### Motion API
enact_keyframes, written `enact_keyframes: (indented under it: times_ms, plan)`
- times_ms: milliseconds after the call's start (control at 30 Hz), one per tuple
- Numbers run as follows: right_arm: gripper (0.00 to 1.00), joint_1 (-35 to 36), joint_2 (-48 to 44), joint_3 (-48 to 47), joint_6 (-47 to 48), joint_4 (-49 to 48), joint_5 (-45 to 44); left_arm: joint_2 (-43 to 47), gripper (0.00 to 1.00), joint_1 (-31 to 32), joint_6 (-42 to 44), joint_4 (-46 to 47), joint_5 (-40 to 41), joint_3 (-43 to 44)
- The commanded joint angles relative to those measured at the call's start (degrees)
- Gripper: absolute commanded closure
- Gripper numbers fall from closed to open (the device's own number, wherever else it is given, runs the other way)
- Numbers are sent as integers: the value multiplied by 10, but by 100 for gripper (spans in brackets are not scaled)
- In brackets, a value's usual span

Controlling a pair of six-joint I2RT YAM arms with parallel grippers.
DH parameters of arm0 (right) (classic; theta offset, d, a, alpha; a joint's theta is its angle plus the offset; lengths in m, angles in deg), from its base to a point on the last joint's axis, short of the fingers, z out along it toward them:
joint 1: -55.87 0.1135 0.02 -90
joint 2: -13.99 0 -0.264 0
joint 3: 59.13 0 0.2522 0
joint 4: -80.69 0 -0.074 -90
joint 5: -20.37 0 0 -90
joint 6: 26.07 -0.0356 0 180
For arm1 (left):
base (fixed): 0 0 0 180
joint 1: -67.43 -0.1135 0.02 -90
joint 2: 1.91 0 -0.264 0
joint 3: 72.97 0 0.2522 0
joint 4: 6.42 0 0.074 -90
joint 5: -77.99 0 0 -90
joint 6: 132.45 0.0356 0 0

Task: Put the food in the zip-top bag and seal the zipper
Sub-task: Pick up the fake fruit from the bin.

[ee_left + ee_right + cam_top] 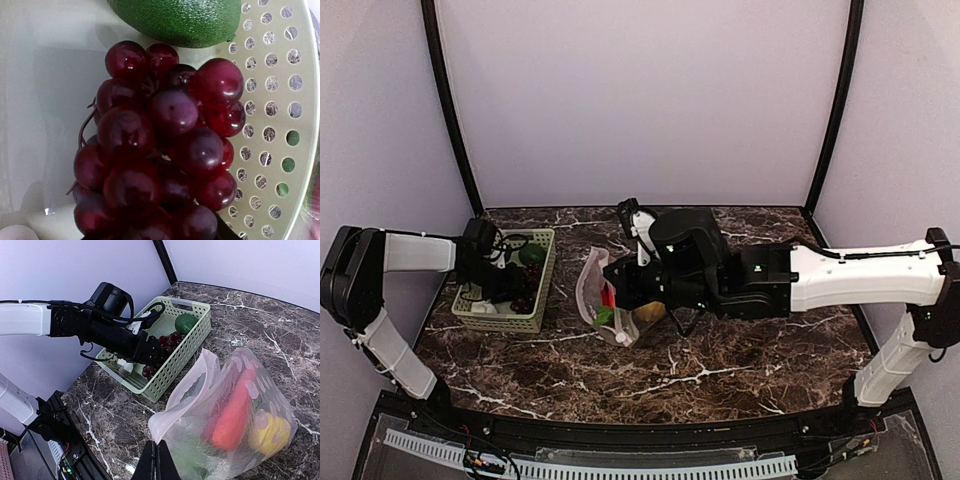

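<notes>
While the left gripper (150,352) hangs over the dark red grape bunch (160,150) in the pale green mesh basket (185,360), upper left — grip unclear — the right gripper (157,462) pinches the clear dotted zip-top bag (200,375), lower right; a loose hold could drop the grapes.

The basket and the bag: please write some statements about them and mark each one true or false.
1. The grapes lie in the basket. True.
2. The bag is empty. False: it holds a red pepper, a lemon and green leaves.
3. The left gripper hangs over the bag. False: it is down in the basket, at the grapes.
4. The right gripper is shut on the bag's edge. True.
5. A green fruit lies next to the grapes. True.
</notes>
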Motion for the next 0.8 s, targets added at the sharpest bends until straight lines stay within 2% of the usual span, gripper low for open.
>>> enact_keyframes:
  times_ms: [0,433,767]
  plan:
    - [100,-2,-24,10,-10,-9,-13,36,51,3,-2,-11,18,-1]
    - [100,-2,-23,7,-10,-9,-16,178,60,3,-14,-37,35,-42]
    - [100,-2,-21,6,-11,-10,-13,239,64,3,-11,-58,24,-52]
